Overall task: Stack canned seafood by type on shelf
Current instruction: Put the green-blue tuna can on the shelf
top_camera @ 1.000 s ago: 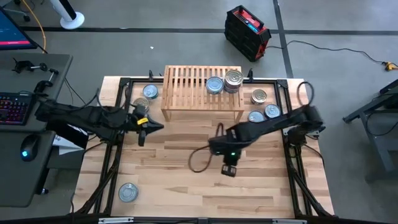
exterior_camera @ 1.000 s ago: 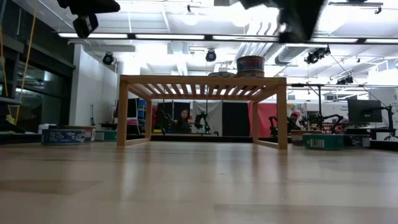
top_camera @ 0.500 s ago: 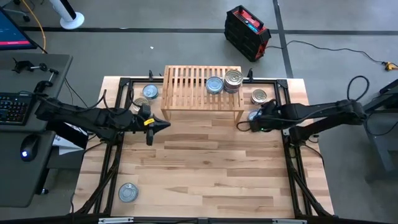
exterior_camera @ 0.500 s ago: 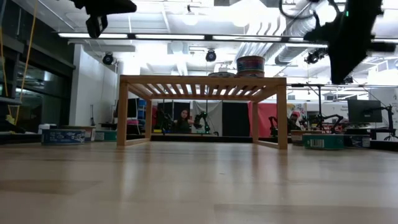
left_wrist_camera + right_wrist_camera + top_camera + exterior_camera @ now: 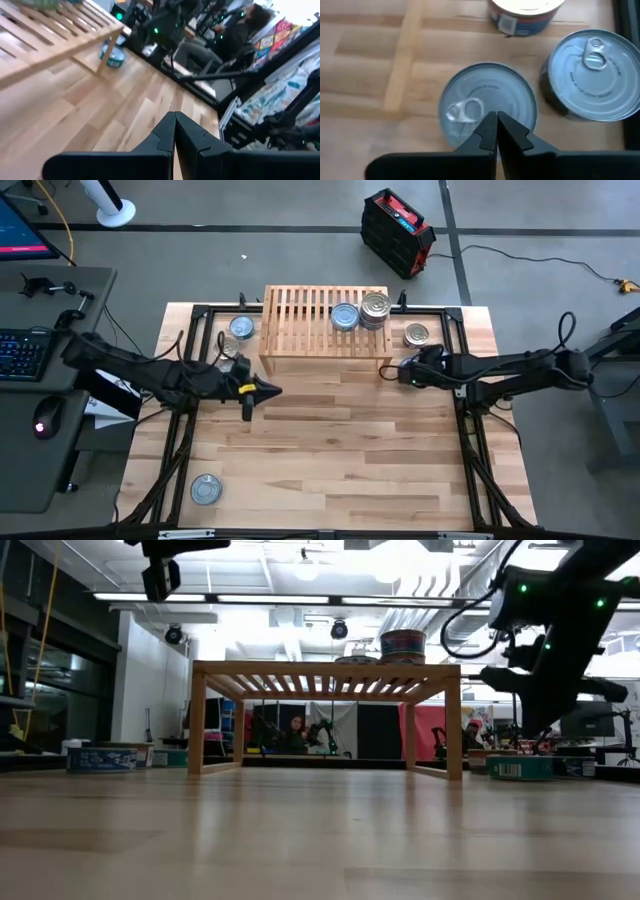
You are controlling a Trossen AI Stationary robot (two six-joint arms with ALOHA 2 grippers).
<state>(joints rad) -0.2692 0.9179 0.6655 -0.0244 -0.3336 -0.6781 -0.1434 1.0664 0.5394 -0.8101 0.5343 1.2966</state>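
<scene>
Right wrist view showed my right gripper (image 5: 496, 131) with its two fingers pressed together, nothing between them, hanging directly above a silver-lidded can (image 5: 487, 107) that lay flat on the tabletop (image 5: 365, 60). Just beside that can sat a second silver-lidded can (image 5: 594, 75), pull tab up, and near both stood a third can (image 5: 524, 12) with a blue side. From above, my right gripper (image 5: 405, 370) hovered over the table's right side, close to the front right leg of the shelf (image 5: 300, 320). On the shelf's slatted top rested a blue-lidded can (image 5: 345, 316) touching a short stack of cans (image 5: 376, 308); a gold-lidded can (image 5: 417, 334) lay on the table to the shelf's right. My left gripper (image 5: 258, 390) hung in front of the shelf's left corner, its fingers also closed tight and holding nothing. Another can (image 5: 241, 328) lay left of the shelf, and one can (image 5: 205, 489) sat alone near the table's front left corner, well apart from the rest.
</scene>
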